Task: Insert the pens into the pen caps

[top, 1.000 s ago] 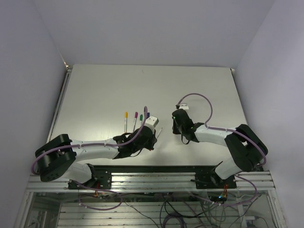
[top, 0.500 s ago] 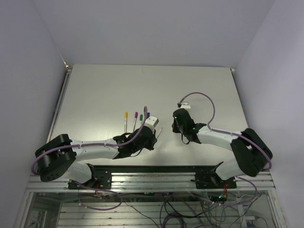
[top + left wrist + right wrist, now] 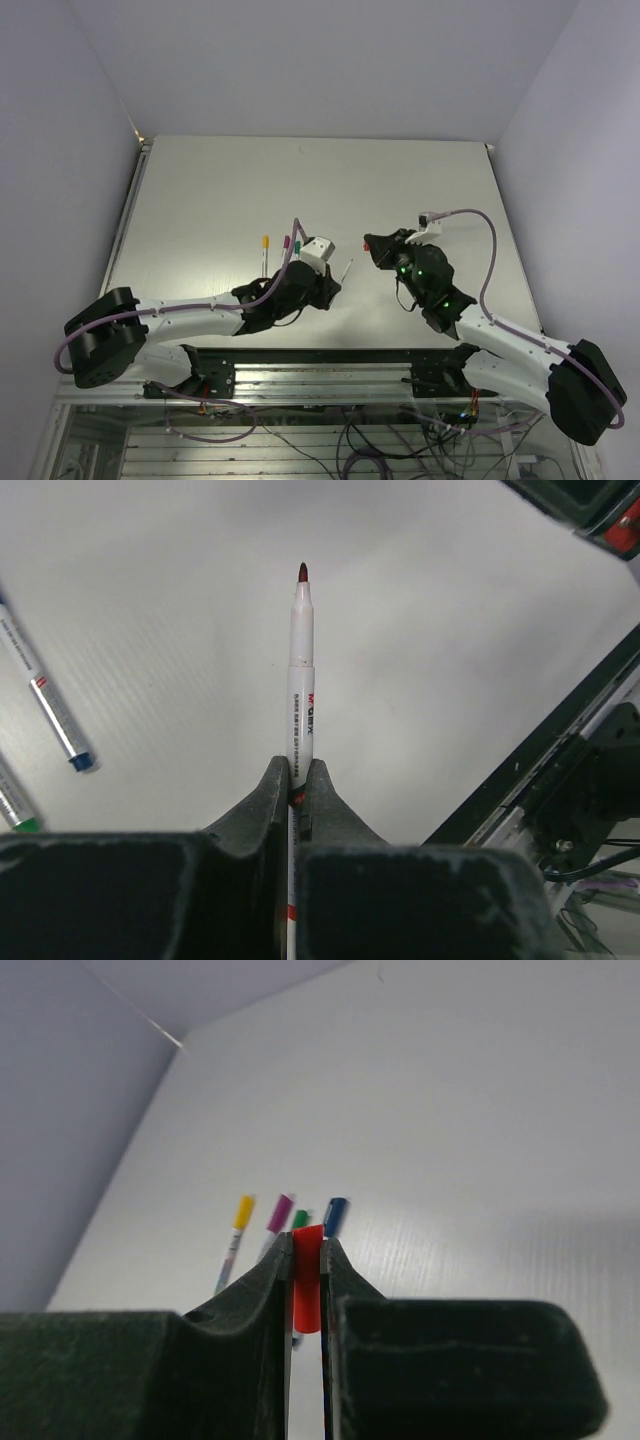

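Note:
My left gripper [image 3: 297, 770] is shut on a white pen [image 3: 300, 660], whose bare dark red tip [image 3: 302, 572] points away from it. In the top view this pen [image 3: 345, 269] sticks out to the right, toward my right gripper [image 3: 371, 243]. That right gripper [image 3: 307, 1240] is shut on a red pen cap [image 3: 308, 1280] and faces left, a short gap from the pen tip. Capped pens lie on the table behind: yellow [image 3: 240, 1215], purple [image 3: 280, 1212], green [image 3: 300, 1218] and blue [image 3: 335, 1215].
The table's near edge with its black rail [image 3: 560, 730] runs close on the right of the left wrist view. The blue-capped pen [image 3: 50, 705] lies just left of the held pen. Pale walls [image 3: 60, 120] enclose the table on three sides.
The right arm has swung out and turned its gripper to face left with the red cap. The left gripper has shifted slightly right, carrying the pen.

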